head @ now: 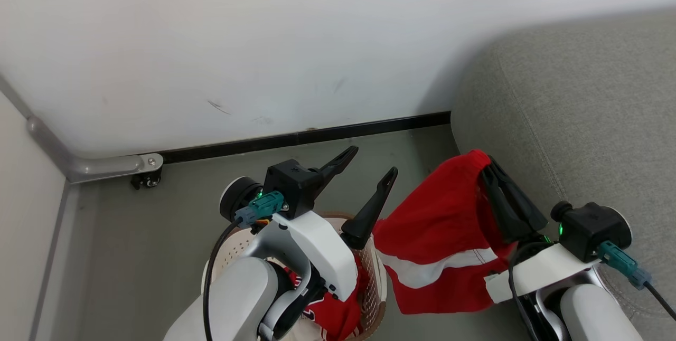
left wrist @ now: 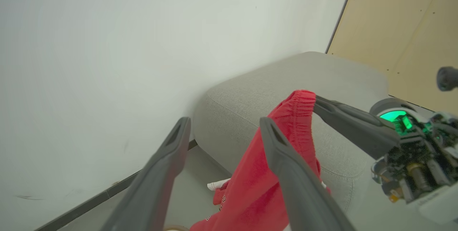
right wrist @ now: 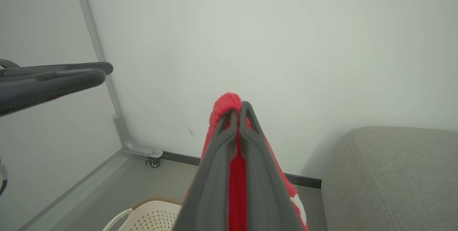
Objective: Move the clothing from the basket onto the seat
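The right gripper (head: 488, 169) is clenched on the striped garment (head: 438, 225), its two dark fingers pressed together around a gathered, elasticated hem that bunches up just past the tips. From that pinch the cloth hangs free in a loose drape: bright red fabric, crossed low down by one broad white stripe (head: 438, 270) (in the right wrist view only a thin line of red shows between the closed fingers). It hangs above the grey floor (head: 132, 235), between the basket (head: 232, 251) on its left and the seat (head: 581, 109) on its right, touching neither as far as can be told.

The left gripper (head: 371, 161) is released, fingers spread wide with nothing between them, above the basket's far rim. Down in the basket lies the other garment (head: 330, 314), crumpled and red, with black-and-white lettering partly hidden by the left arm. The seat, grey and woven, sits against the white wall (head: 264, 40).
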Controlling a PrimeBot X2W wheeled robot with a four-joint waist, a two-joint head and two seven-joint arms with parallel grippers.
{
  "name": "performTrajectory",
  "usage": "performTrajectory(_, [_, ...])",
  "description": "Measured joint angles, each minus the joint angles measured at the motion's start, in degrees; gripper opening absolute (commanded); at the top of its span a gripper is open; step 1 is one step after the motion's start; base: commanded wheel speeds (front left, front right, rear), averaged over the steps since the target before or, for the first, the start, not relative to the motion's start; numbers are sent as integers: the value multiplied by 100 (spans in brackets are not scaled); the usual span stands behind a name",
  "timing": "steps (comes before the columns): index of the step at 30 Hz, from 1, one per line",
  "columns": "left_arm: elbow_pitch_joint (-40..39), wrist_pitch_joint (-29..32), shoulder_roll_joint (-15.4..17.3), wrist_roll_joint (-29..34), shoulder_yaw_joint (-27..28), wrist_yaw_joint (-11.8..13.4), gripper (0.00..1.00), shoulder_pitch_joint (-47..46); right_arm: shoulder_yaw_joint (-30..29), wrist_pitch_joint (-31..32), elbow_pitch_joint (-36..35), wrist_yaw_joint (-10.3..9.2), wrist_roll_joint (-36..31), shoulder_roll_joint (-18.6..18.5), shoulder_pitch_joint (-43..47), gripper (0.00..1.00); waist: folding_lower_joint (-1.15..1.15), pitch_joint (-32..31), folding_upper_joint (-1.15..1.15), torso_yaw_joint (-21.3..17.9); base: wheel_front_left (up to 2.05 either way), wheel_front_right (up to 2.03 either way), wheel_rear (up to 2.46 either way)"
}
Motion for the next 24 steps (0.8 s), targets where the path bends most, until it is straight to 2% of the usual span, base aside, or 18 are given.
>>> performTrajectory(18, [79,32,-48,-185,-232,-169,100,-239,-387,0,-399,0,-62,48,339,0,0,145,0,-607,0,0,0])
performTrajectory(24, [108,30,-59,-185,-236,-168,100,-260,-324,0,-469,0,-55,54,380,0,0,189,0,-867,0,0,0])
